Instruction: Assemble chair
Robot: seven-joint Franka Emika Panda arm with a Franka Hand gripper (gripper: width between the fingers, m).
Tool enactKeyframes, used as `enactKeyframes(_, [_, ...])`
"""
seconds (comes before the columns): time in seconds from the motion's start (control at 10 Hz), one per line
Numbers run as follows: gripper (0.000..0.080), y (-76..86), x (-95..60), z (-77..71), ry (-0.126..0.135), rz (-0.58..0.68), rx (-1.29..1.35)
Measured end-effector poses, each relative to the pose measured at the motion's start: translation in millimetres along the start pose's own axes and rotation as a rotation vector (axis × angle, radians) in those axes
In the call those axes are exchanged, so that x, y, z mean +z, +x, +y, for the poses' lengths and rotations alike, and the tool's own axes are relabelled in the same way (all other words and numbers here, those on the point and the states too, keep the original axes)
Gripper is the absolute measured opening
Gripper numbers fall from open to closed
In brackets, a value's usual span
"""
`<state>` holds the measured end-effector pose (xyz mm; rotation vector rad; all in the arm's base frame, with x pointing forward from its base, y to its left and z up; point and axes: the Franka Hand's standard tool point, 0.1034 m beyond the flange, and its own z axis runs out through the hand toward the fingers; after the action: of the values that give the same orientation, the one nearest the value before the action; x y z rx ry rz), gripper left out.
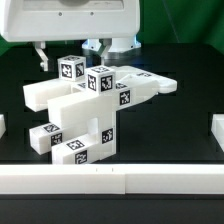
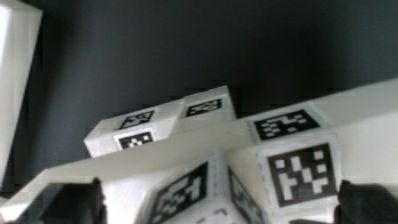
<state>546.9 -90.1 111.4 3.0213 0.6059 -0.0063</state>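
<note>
Chair: glossy white blocks already joined into one blocky cluster, resting mid-counter on the black surface, tags facing up and outward. Hand just behind and above the cluster's tagged top blocks, jaws spread wide, pinching nothing. Wrist view shows tagged blocks low down, bare black surface above; fingertip edges barely glimpsed low in that picture. White rail along the near edge.

Judged step: lining up for the next grasp. Best done by closing the jaws on the rear top cube, avoiding any sideways brush against the stack. Overhanging arm of the cluster, toward the exterior view's right, looks easiest to knock. Joint tightness not readable from here.
</note>
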Motion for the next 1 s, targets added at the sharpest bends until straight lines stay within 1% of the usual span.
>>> enactKeyframes(0.2, [0.0649, -0.3, 0.1, 0.1, -0.002, -0.002, -0.132])
enactKeyframes(0.3, [0.0626, -0.5, 0.1, 0.2, -0.003, -0.003, -0.173])
enactKeyframes(0.4, [0.0626, -0.6, 0.1, 0.3, -0.003, -0.003, -0.171])
enactKeyframes(0.6, [0.0281, -0.7, 0.2, 0.5, -0.003, -0.004, -0.168])
enactKeyframes(0.9, [0.0282, -1.1, 0.2, 0.8, -0.002, -0.005, -0.146])
enactKeyframes(1.0, [0.0282, -0.7, 0.0, 0.6, -0.002, -0.004, -0.043])
